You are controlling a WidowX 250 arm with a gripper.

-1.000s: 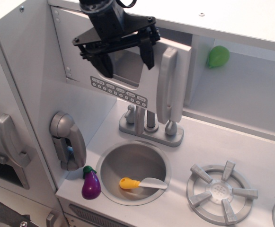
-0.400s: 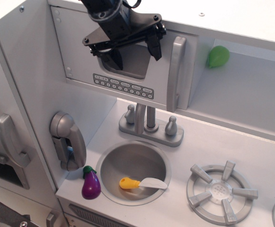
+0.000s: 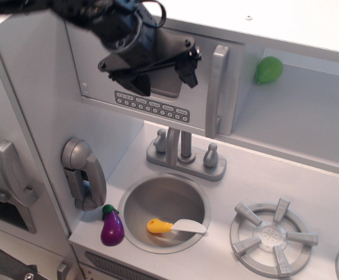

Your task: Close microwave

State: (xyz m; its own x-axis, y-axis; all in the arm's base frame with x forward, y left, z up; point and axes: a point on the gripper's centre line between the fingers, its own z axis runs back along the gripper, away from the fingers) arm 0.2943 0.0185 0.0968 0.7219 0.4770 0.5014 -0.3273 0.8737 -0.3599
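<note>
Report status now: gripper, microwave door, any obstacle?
Black two-finger gripper open, holding nothing, at the door window. White-grey toy microwave door looks flush, closed. Nothing seen in the way.

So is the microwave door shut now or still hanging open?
Shut, as far as the view shows. The microwave door lies flush with the cabinet front, with no gap visible beside its handle. The claw sits open against the window.

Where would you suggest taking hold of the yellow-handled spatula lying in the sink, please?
Grip the spatula by its yellow handle, coming straight down from above. It lies tilted in the sink, its tip up against the rim, with the handle pointing left and the pale blade right; the handle looks thicker and rounder, so the fingers should get around it more easily than the thin blade.
</note>
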